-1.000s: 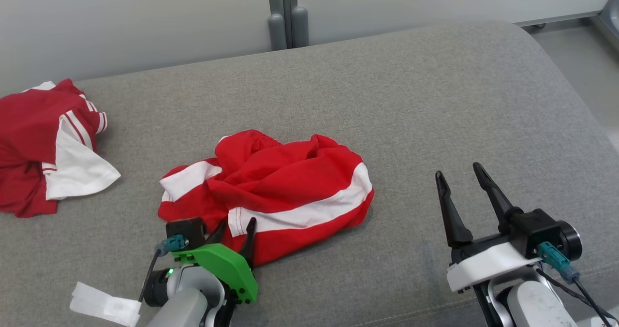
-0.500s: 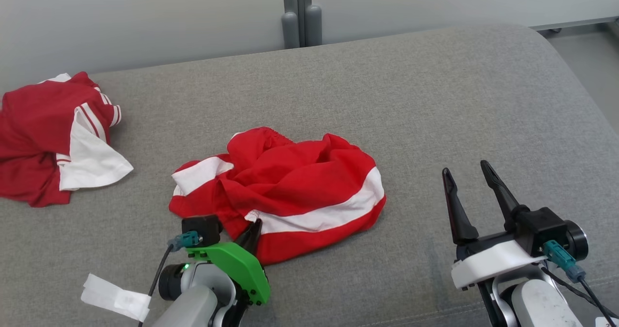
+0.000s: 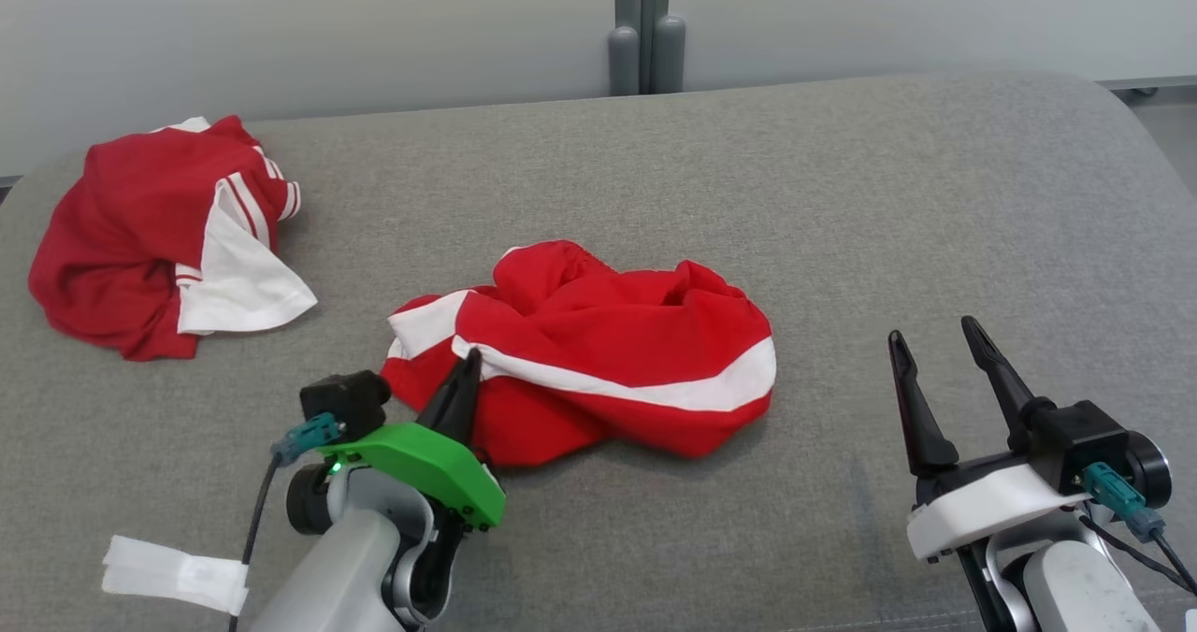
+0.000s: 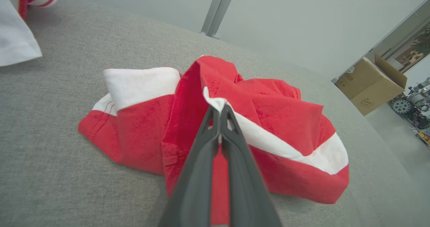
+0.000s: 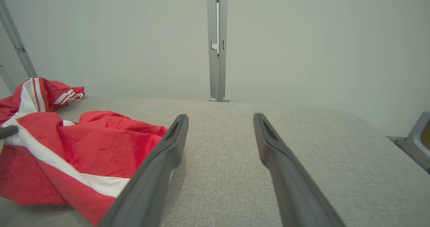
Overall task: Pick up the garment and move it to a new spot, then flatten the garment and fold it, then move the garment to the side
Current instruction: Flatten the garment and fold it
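Now my left gripper (image 3: 470, 363) is closed on a white-edged fold of the red garment (image 3: 636, 333), which lies crumpled in the middle of the grey cushion (image 3: 888, 193). My right gripper (image 3: 933, 329) has its jaws wide, holding nothing, to the right of it.

My head camera looks forward and down across the grey cushion (image 3: 842, 193). Both wrist cameras sit low, facing the wall (image 5: 302, 35); all three share the red garment (image 3: 608, 351).
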